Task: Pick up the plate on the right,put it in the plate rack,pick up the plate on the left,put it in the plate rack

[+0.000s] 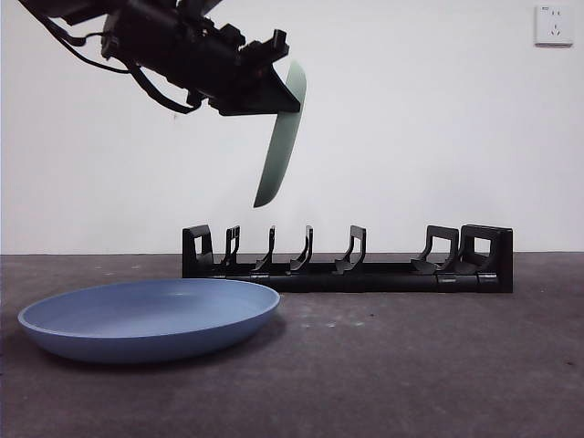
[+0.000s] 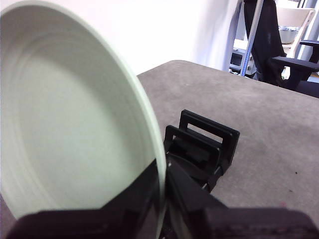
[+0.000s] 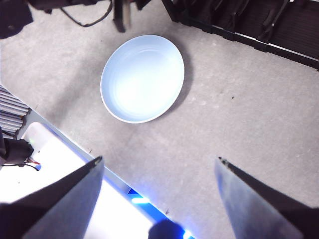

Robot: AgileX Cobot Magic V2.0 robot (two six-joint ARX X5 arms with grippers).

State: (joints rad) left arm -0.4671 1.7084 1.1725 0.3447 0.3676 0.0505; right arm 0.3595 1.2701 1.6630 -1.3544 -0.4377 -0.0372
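Gripping a pale green round plate (image 1: 281, 137) by its rim, the left gripper (image 1: 274, 91) is holding the dish on edge in the air, its two black jaws pinched together on the rim, one on each face, as the left wrist view shows. The plate (image 2: 70, 124) is hanging below and just beyond the jaws, tilted, its lower edge apart from the long, low black plastic plate rack (image 1: 347, 265) that is sitting underneath on the dark grey table (image 1: 411, 365). The rack's (image 2: 202, 144) blocky end is showing just past the jaw tips in the left wrist view, and none of its slots is holding a plate.

A blue round plate (image 1: 151, 318) is lying flat on the table, well below the left gripper and in front of the rack's end, with its rim close to the rack. The right gripper (image 3: 159, 199) is hovering high above the table with its jaws spread wide apart and holding nothing; the blue plate (image 3: 143, 78) is lying far beneath and ahead of its jaws, and the rack (image 3: 279, 25) is stretching along beyond that.
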